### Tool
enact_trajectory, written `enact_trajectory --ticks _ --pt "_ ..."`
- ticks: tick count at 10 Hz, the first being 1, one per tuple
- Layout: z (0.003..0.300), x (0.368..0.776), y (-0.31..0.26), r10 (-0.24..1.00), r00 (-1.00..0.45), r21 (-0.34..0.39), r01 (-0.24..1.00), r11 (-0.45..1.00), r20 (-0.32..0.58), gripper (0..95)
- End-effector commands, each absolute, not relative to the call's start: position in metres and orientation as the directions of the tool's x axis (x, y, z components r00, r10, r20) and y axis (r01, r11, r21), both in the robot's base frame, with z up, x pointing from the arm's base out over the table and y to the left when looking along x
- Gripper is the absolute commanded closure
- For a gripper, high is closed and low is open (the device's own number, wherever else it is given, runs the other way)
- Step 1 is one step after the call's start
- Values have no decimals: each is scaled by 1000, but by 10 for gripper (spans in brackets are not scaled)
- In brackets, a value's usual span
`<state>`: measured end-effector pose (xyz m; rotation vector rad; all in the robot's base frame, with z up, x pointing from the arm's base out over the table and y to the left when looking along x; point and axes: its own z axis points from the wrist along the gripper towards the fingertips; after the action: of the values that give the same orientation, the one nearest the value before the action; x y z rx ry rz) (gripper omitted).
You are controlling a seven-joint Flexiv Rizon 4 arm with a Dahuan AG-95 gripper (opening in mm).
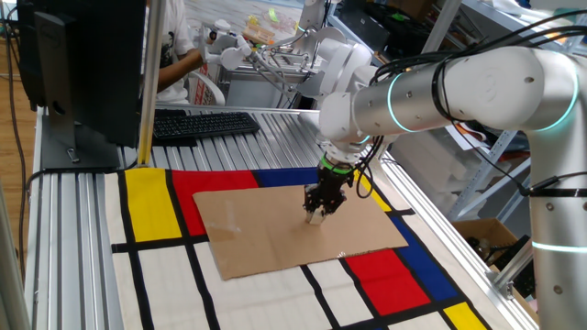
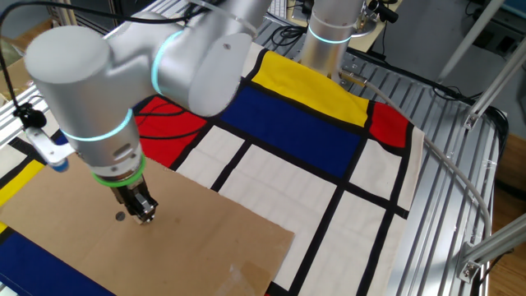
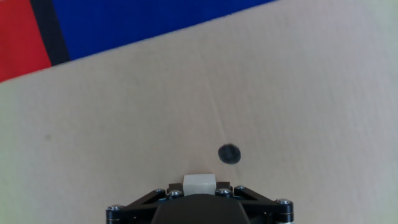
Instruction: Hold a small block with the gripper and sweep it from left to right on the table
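Observation:
My black gripper with the green ring is shut on the small block, a tiny pale cube held between the fingers at the bottom of the hand view. The block rests on or just above a brown cardboard sheet that lies on the table with its coloured rectangles. In the other fixed view the gripper stands on the cardboard. A tiny dark dot mark lies on the cardboard just ahead and right of the block.
A black keyboard and a dark monitor stand at the back left. My own base stands at the table's far side. Bare grooved aluminium runs along the left edge.

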<state>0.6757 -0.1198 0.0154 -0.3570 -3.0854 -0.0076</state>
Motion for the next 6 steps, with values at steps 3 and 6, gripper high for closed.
enact_trajectory --ticks 3,6 --pt "14 677 -120 231 -972 15 231 973 36 950" --pt "14 677 -120 234 -972 16 234 972 37 950"
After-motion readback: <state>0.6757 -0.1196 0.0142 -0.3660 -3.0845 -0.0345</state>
